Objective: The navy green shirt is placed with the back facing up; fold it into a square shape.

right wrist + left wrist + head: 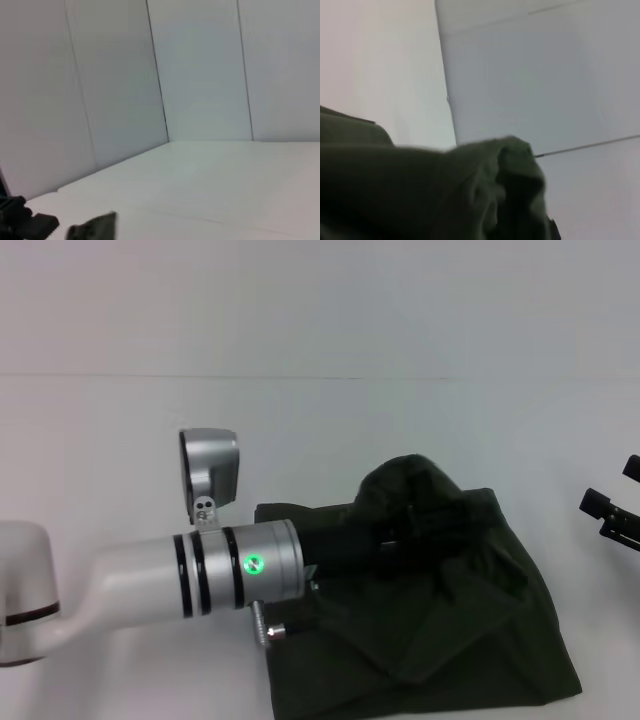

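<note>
The navy green shirt (pixel 470 620) lies crumpled and partly folded on the white table, right of centre near the front edge. My left arm reaches across from the left. Its gripper (pixel 400 525) is buried in the dark fabric and is letting go of a raised hump of cloth above the rest of the shirt. In the left wrist view the bunched shirt (pixel 420 195) fills the area close to the camera. My right gripper (pixel 612 515) shows only partly at the far right edge, apart from the shirt.
The white table (pixel 320 430) runs back to a pale wall. The shirt's front hem reaches the lower edge of the head view. The right wrist view shows the table surface (pixel 210 175) and wall panels.
</note>
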`<state>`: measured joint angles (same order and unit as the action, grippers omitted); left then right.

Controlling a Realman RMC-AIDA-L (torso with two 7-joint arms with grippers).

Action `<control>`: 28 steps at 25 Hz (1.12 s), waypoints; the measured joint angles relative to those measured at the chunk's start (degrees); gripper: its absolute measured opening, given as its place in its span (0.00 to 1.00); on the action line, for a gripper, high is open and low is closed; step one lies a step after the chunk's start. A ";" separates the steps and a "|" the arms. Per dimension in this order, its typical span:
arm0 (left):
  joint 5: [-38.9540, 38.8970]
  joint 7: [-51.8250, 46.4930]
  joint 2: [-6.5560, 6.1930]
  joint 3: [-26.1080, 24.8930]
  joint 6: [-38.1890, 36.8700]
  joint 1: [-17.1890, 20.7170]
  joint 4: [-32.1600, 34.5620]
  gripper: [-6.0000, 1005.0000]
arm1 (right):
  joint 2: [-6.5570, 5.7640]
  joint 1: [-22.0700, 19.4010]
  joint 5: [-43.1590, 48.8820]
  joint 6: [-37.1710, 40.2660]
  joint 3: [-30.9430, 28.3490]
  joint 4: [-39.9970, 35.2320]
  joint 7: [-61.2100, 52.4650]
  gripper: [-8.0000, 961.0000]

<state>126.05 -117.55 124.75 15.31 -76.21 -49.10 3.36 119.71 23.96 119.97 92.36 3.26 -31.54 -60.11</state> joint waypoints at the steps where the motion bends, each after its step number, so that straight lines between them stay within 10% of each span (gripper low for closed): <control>1: 0.00 0.00 0.00 0.00 0.00 0.00 0.00 0.67 | 0.00 0.00 0.00 -0.11 -0.32 0.28 -0.01 0.96; 11: -1.34 1.96 -0.20 -0.29 -2.23 -1.62 -1.96 0.96 | 0.04 -0.20 0.00 -0.42 -4.50 1.39 -0.02 0.96; 20: -0.54 -1.95 -0.43 1.28 -6.20 2.12 4.62 0.96 | -0.09 0.35 0.13 -0.01 -3.94 1.15 -3.20 0.96; 28: -0.25 -1.64 -0.12 2.17 -5.14 -1.99 0.91 0.96 | -0.10 0.81 0.08 0.41 -2.95 1.23 -3.29 0.96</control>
<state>125.79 -119.19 124.63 17.48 -81.34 -51.09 4.26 119.61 24.76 120.06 92.76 0.31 -30.32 -63.40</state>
